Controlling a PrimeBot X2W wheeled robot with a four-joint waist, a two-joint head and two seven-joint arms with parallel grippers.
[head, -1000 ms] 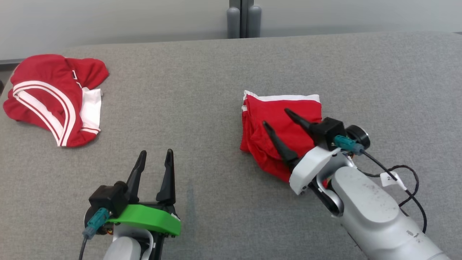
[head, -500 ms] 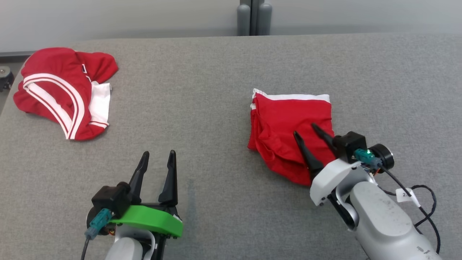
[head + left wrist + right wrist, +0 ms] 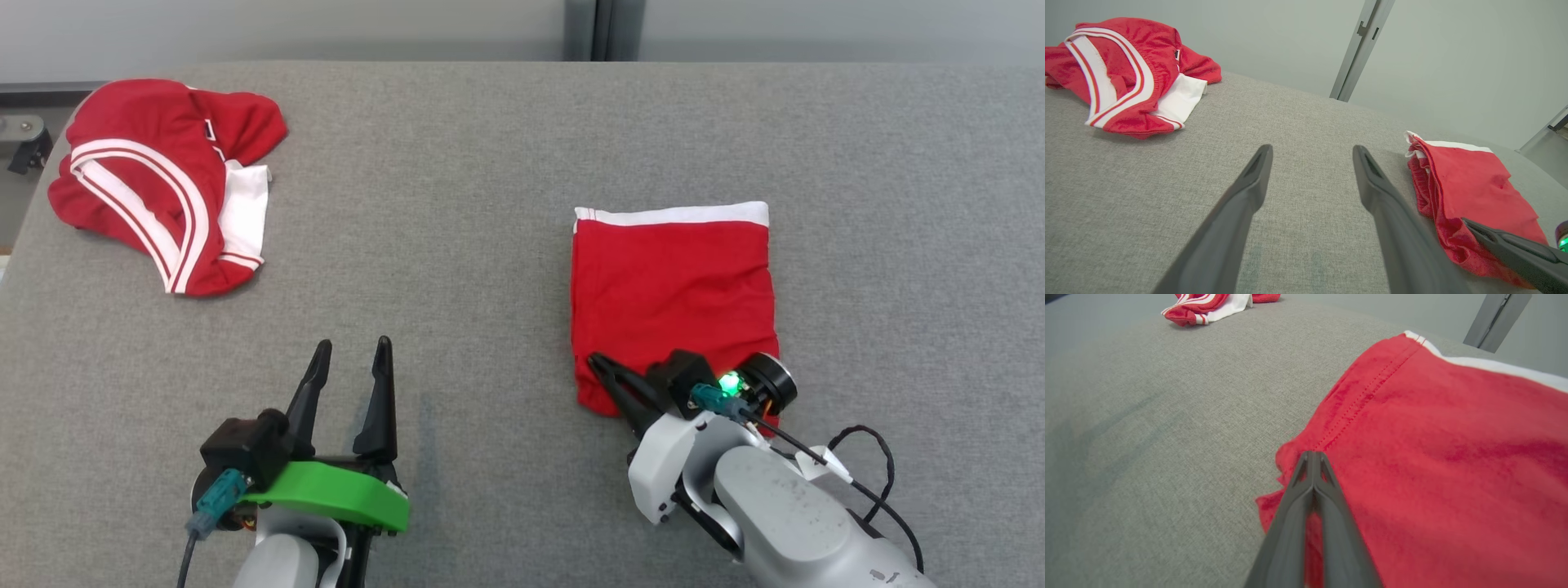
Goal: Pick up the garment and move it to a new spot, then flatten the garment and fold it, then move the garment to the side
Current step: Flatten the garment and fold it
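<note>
The garment point(image 3: 673, 294) is a red folded piece with a white band along its far edge, lying flat on the grey table point(image 3: 457, 204) right of centre. It also shows in the left wrist view point(image 3: 1470, 183) and the right wrist view point(image 3: 1453, 457). My right gripper point(image 3: 596, 361) is shut, its tips point(image 3: 1312, 454) pressed together and resting on the garment's near-left corner; I see no fabric between them. My left gripper point(image 3: 353, 345) stands open over bare table at the lower left, its fingers point(image 3: 1257, 171) apart with nothing between them.
A second red garment with white stripes point(image 3: 163, 188) lies crumpled at the table's far left corner. A grey post point(image 3: 602, 28) stands behind the far edge. A black cable point(image 3: 865, 457) loops beside my right wrist.
My right gripper has drawn back from the garment's middle to its near-left corner and shut. The garment now lies flatter and squarer. The head camera has shifted; the left gripper stays open.
</note>
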